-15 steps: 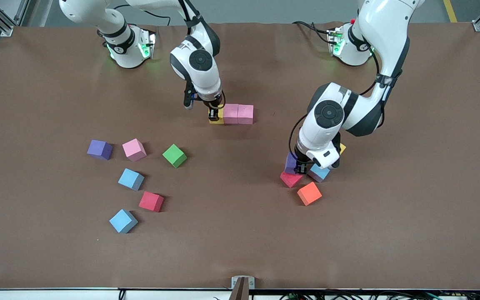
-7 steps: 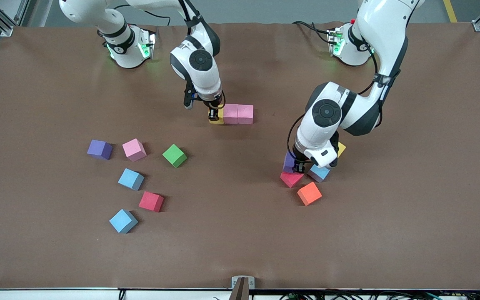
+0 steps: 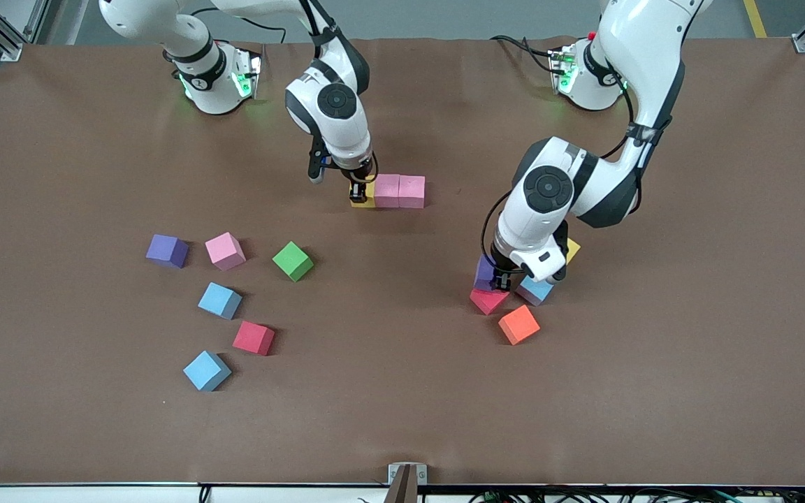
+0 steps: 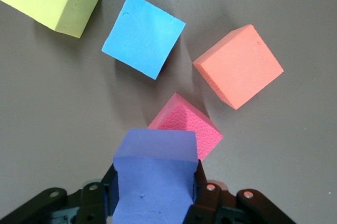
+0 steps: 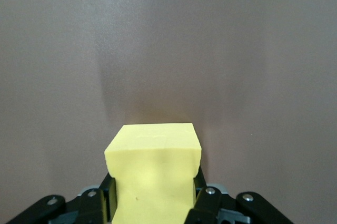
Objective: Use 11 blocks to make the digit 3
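A high front camera faces both arms across the table (image 3: 402, 419). Each wrist camera looks down close past its own fingers; the left one shares the orange block (image 4: 239, 66) (image 3: 518, 324) with the front.

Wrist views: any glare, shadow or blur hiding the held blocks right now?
Left wrist view: even light, no glare; the purple block is sharp, soft shadows beside the loose cubes. Right wrist view: the yellow block is sharp, with a dim shadow band on the table above it. Front view: green lamp glow at the bases only.
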`<control>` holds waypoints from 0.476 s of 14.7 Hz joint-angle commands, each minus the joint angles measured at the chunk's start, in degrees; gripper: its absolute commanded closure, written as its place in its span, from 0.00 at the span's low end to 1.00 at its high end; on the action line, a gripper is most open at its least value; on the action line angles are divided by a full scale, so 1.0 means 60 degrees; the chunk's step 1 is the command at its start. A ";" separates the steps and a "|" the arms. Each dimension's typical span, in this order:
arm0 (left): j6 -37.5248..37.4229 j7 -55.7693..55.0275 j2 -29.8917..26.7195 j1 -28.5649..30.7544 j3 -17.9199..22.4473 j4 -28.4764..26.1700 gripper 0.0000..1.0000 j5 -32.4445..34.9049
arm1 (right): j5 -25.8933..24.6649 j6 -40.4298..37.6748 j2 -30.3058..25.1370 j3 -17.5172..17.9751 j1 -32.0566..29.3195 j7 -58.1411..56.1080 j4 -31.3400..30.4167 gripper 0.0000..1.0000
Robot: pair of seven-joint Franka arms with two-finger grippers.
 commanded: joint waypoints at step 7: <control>-0.0176 -0.0054 0.0035 -0.0039 0.0017 0.0187 0.69 -0.0150 | 0.0006 -0.0262 0.0282 0.0024 -0.0004 -0.0146 0.0127 0.00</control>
